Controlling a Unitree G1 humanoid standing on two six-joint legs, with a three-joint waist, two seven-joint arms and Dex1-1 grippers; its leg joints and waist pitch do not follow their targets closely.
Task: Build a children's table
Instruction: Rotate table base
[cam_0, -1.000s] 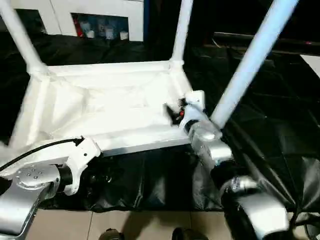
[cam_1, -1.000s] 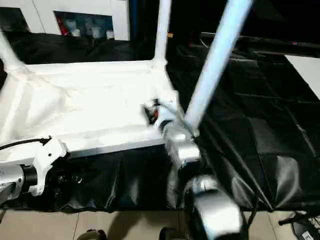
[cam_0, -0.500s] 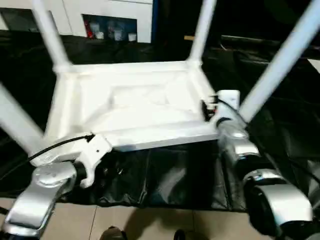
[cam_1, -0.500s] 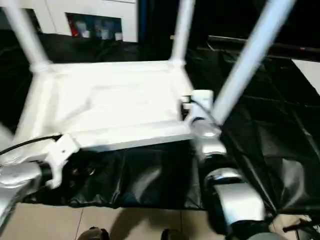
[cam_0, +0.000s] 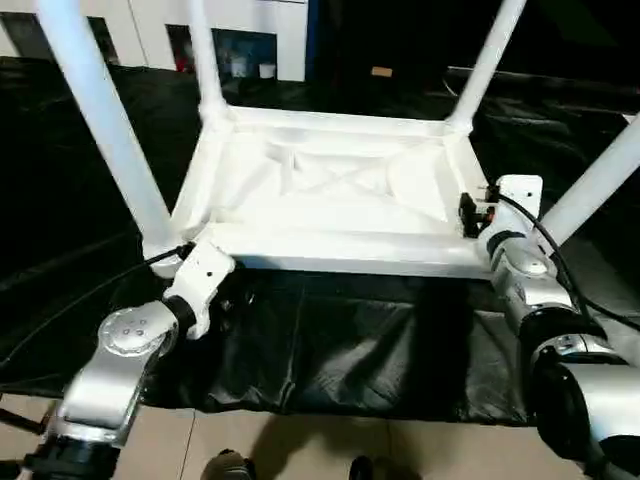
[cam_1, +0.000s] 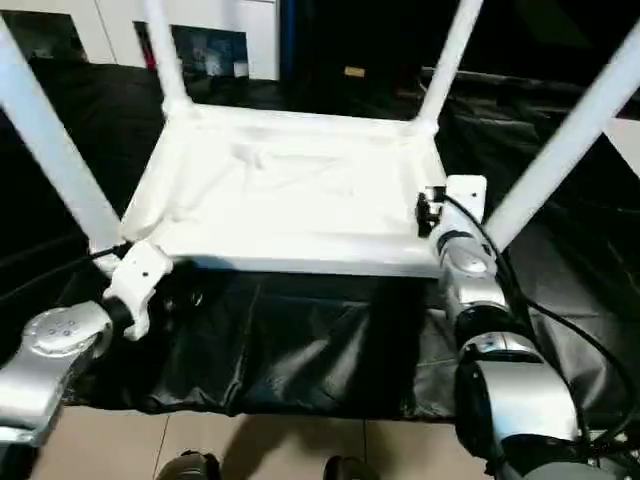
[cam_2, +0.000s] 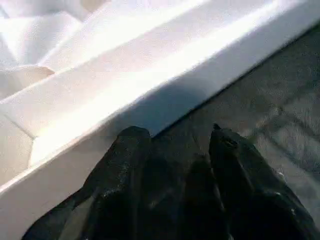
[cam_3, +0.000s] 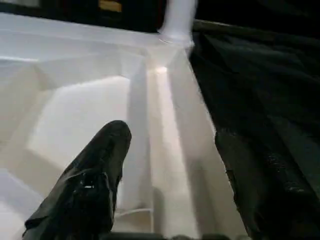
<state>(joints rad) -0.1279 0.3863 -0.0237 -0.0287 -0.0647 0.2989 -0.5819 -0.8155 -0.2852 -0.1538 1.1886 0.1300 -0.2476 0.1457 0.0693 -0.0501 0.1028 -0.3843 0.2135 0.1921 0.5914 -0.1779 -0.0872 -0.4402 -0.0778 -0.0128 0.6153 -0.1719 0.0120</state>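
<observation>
Lying upside down on the black sheet (cam_0: 330, 350), the tabletop (cam_0: 330, 200) has all four legs (cam_0: 105, 130) standing up from its corners. The right gripper (cam_3: 170, 165) straddles the right rim, fingers spread, one inside and one outside, seemingly not clamping. The left gripper (cam_2: 175, 145), fingers parted, sits at the near-left corner, beside the edge.

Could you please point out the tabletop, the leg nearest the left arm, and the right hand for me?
tabletop (cam_0: 330, 190): left eye view, on its ribbed underside.
near left leg (cam_0: 105, 130): left eye view, midway up the tube.
right hand (cam_3: 167, 165): right wrist view, between its two fingertips, over the tabletop's side rim.
</observation>
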